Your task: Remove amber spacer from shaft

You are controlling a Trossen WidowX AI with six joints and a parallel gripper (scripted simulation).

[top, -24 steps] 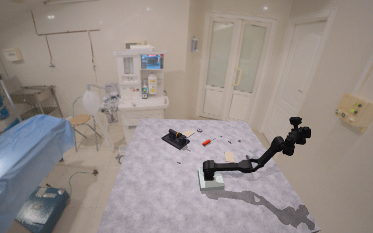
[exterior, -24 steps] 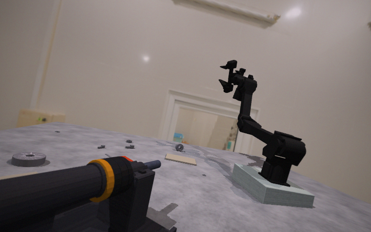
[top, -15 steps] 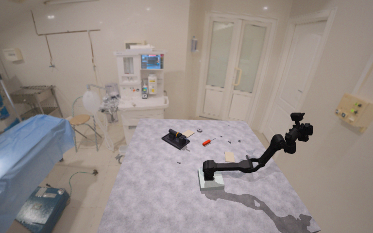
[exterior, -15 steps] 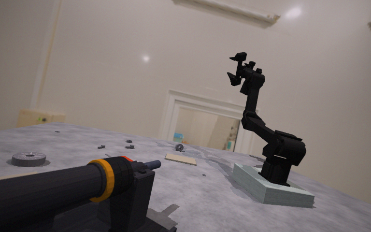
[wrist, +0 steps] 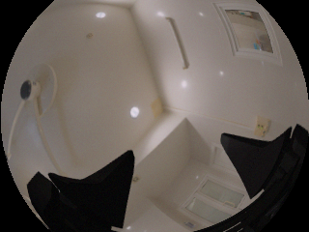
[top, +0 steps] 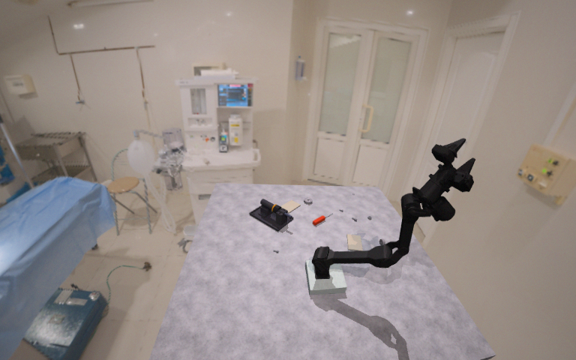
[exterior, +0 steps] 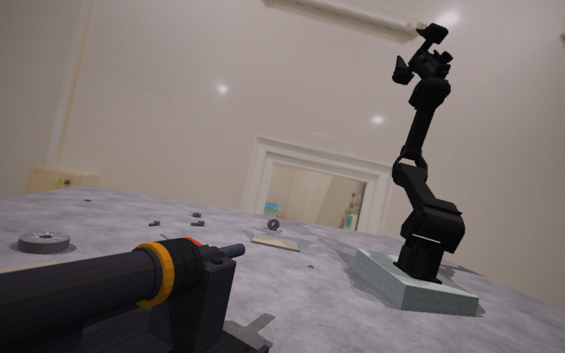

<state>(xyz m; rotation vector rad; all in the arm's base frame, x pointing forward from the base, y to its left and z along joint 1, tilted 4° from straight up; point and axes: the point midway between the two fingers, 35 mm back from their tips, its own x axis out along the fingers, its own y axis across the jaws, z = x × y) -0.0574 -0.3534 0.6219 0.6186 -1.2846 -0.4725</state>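
My gripper (top: 467, 150) (exterior: 408, 44) (wrist: 180, 147) hangs released and empty, high above the surface (top: 238, 305) (exterior: 299, 299). In the top view, from my pale base block (top: 327, 289) (exterior: 439, 304), a flat beige tile (top: 354, 242) (exterior: 274, 243) lies toward one o'clock, an orange-handled screwdriver (top: 318, 220) at twelve; toward eleven, the amber spacer (top: 274, 208) (exterior: 167, 272) rings the black assembly, a bluish shaft (top: 288, 215) (exterior: 234, 250) protruding; farther out, a thick grey ring (top: 307, 200) (exterior: 43, 243) lies flat near twelve
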